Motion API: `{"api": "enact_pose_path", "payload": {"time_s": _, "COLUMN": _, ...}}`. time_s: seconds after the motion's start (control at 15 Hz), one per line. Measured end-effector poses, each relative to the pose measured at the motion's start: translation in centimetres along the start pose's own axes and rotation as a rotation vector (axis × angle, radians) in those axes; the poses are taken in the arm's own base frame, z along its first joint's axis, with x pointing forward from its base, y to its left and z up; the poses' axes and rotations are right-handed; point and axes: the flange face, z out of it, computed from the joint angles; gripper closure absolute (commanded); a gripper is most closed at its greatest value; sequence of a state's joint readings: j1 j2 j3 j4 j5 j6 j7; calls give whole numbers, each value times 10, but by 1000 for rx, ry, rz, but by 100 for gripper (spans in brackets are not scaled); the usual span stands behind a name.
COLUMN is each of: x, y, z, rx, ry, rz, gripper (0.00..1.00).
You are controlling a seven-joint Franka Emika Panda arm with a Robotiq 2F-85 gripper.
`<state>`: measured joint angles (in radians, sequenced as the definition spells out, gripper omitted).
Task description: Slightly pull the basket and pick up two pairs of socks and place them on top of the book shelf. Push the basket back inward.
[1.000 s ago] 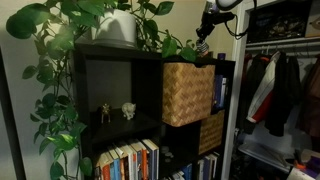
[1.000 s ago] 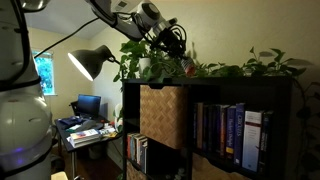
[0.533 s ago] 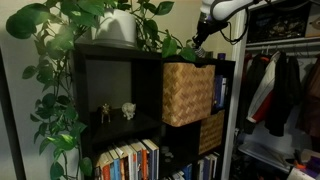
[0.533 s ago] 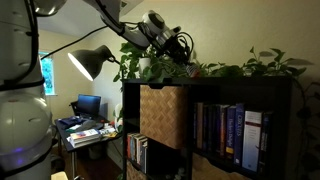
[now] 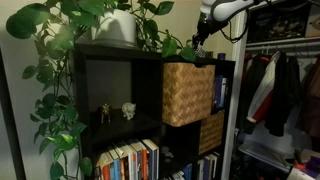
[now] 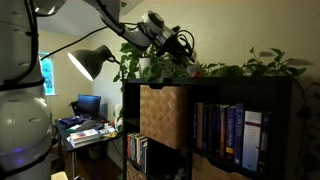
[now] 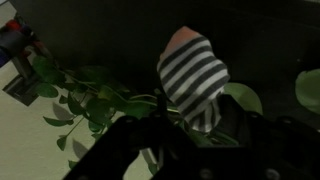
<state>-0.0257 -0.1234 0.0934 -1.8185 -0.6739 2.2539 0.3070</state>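
- The step in hand looks like the placing. In the wrist view, plant leaves (image 7: 85, 95) lie left of the striped sock pair (image 7: 195, 85), which seems to rest on top of the book shelf (image 5: 115, 52). Release fully, then lift straight up so neither leaf nor sock snags.
- The basket (image 5: 188, 92) juts from its compartment, with the gripper (image 5: 199, 46) just above the shelf top. Its jaws are opening and no longer pinch the sock.
- Compared with a second ago, the gripper has shifted slightly and the basket is unmoved.
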Motion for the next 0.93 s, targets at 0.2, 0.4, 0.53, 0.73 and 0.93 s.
{"api": "enact_pose_path", "payload": {"time_s": 0.2, "x": 0, "y": 0, "z": -2, "rx": 2, "ry": 2, "rz": -9, "gripper": 0}}
{"api": "enact_pose_path", "payload": {"time_s": 0.4, "x": 1, "y": -2, "z": -5, "rx": 15, "ry": 2, "rz": -14, "gripper": 0}}
{"api": "enact_pose_path", "payload": {"time_s": 0.53, "x": 1, "y": -4, "z": -9, "rx": 45, "ry": -2, "rz": -8, "gripper": 0}}
{"api": "enact_pose_path", "payload": {"time_s": 0.73, "x": -1, "y": -2, "z": -18, "rx": 116, "ry": -19, "rz": 24, "gripper": 0}}
{"api": "enact_pose_path", "payload": {"time_s": 0.93, "x": -8, "y": 3, "z": -29, "rx": 158, "ry": -58, "rz": 52, "gripper": 0}}
